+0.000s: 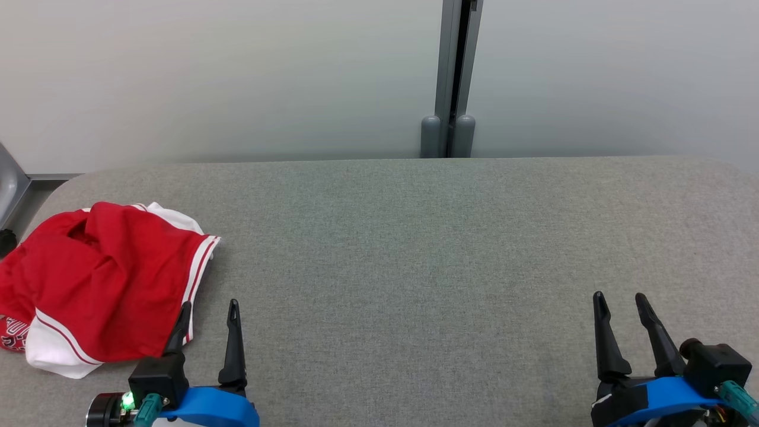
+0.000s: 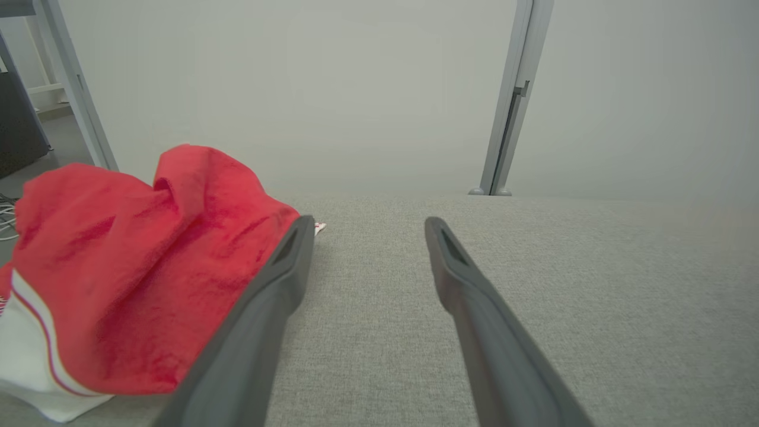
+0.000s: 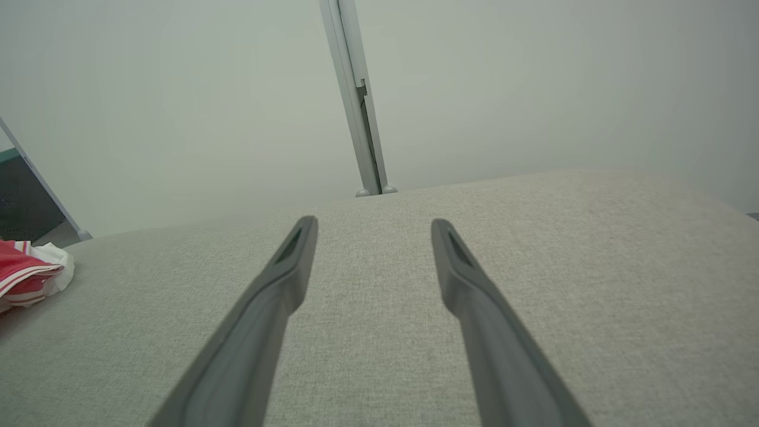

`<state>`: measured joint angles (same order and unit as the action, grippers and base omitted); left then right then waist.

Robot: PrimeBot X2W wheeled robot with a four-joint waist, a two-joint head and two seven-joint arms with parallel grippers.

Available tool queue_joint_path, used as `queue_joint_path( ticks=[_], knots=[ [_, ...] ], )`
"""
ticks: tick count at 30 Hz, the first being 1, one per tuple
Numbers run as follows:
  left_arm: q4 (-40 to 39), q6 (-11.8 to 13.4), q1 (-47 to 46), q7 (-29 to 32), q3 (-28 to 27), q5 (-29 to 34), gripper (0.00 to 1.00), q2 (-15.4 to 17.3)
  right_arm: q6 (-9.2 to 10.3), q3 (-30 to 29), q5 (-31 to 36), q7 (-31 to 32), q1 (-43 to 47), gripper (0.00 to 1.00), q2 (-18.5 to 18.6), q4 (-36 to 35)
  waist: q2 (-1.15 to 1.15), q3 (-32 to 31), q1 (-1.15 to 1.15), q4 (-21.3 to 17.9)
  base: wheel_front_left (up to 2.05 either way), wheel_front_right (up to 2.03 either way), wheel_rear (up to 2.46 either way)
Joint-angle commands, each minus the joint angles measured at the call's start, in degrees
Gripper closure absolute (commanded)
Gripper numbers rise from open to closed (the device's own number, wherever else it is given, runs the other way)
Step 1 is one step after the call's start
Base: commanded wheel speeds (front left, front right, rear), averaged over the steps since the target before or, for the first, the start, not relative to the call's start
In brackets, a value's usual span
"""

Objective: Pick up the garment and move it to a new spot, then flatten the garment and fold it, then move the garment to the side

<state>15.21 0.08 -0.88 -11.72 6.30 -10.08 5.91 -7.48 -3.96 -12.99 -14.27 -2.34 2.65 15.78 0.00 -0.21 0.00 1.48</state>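
Step in hand: the first step, the pick-up, as I judged it; it had not begun, since nothing was held and the garment lay in a heap.
Garment: a red garment [image 1: 107,279] with white panels and striped trim, crumpled; whether shorts or a top could not be told. It lay just outside the left fingers, against the outer finger of that pair and ahead of it, with none of it between the two.
Left fingers: the left fingers [image 1: 233,326] stood spread wide and empty, with bare tabletop between them. In the wrist view the red cloth [image 2: 136,267] bulged right beside the outer finger [image 2: 290,267]; whether it touched could not be told.
Right fingers: the right fingers [image 1: 603,323] were likewise wide apart and gripped nothing. They were well apart from the garment, which showed as a small red-and-white edge [image 3: 26,273] far off to their left in the wrist view.
Tabletop: a grey fabric-covered tabletop [image 1: 415,249], bare ahead of both pairs of fingers and between them, giving plenty of room for a new spot.
Beyond the fingertips: a pale wall with a grey post [image 1: 449,77] behind the far edge.
Next move calls for: shifting the left fingers outward and forward over the heap, lowering them onto a raised fold, and closing on enough cloth to lift it.
Risk: a pinch on a single loose layer would likely drag the heap rather than lift it.
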Motion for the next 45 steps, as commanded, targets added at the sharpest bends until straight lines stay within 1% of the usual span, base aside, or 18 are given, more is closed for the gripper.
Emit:
queue_joint_path(
  ticks=[1, 7, 17, 24, 30, 31, 45],
  knots=[
    [-0.2, 0.4, 0.5, -0.3, 0.3, 1.1, 0.0, 0.4, -0.02, 0.2, 1.3, -0.6, -0.5, 0.0, 0.4, 0.1, 0.0, 0.0, 0.0, 0.0, 0.0, 0.0, 0.0],
    [-0.3, 0.7, 0.7, -0.5, 0.7, 2.4, 0.0, 0.6, -0.02, 0.1, 3.3, -1.0, -0.7, 0.0, 0.4, 0.3, 0.0, -0.1, 0.0, 0.1, 0.0, 0.0, 0.0],
    [-0.1, 1.0, 0.9, -0.1, 0.9, 1.1, 0.0, 0.6, -0.02, 0.2, 3.0, -1.0, -0.3, 0.0, 0.4, -0.1, 0.0, -0.1, 0.0, 0.0, 0.0, 0.0, 0.0],
    [0.1, 1.0, 0.4, -0.1, 1.1, 0.7, 0.0, 0.7, -0.02, 0.0, 3.5, -1.0, 0.6, 0.0, 0.4, -0.4, 0.0, -0.4, 0.0, 1.5, 0.0, 0.0, 0.0],
    [0.4, 1.5, 0.9, -0.3, 1.1, 0.3, 0.0, 0.8, -0.02, 0.1, 4.2, -1.0, 1.4, 0.0, 0.4, -0.6, 0.0, -0.5, 0.0, 5.8, 0.0, 0.0, 0.0],
    [0.2, 1.7, 1.1, -0.3, 1.2, 0.4, 0.0, 1.0, -0.02, 0.0, 4.4, -1.0, 1.7, 0.0, 0.4, -0.8, 0.0, -0.5, 0.0, 7.7, 0.0, 0.0, 0.0],
    [-0.5, 2.4, 1.4, 0.1, 0.8, -0.4, 0.0, 2.4, -0.02, 0.5, 3.7, -0.9, 1.1, 0.0, 0.4, -0.7, 0.0, 0.2, 0.0, 23.0, 0.0, 0.0, 0.0]
  ],
)
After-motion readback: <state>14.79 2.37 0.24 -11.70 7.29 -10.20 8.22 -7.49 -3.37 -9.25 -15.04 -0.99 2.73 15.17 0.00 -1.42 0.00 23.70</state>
